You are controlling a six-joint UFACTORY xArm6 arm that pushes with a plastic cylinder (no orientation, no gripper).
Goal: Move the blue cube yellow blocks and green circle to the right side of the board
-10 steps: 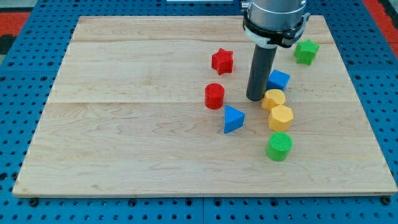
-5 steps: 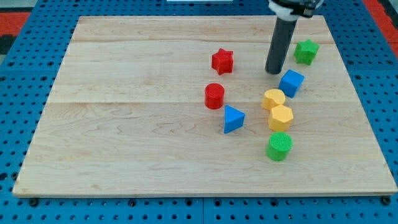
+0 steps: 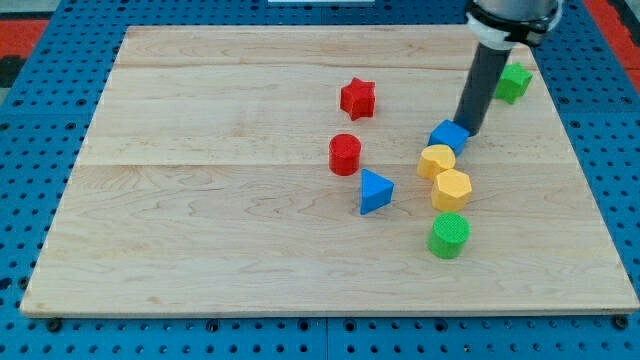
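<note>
My tip [image 3: 470, 131], a plain rod tool with nothing to pinch, has swung to the blue cube's [image 3: 447, 137] 2 o'clock side, nudging the cube leftward against the yellow blocks [image 3: 445, 175], contrary to the rightward goal.

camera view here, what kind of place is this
Probably a robot lab bench: a wooden board lies on a blue pegboard table, strewn with small plastic blocks such as the red star, while my tip touches the blue cube.

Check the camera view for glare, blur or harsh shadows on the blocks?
Camera view: even, soft light, no glare on the board; blocks sharp, only faint shadows beneath them; my tip crisp, at the blue cube's right edge; the arm's top is cropped; the green star is partly hidden behind the rod.
</note>
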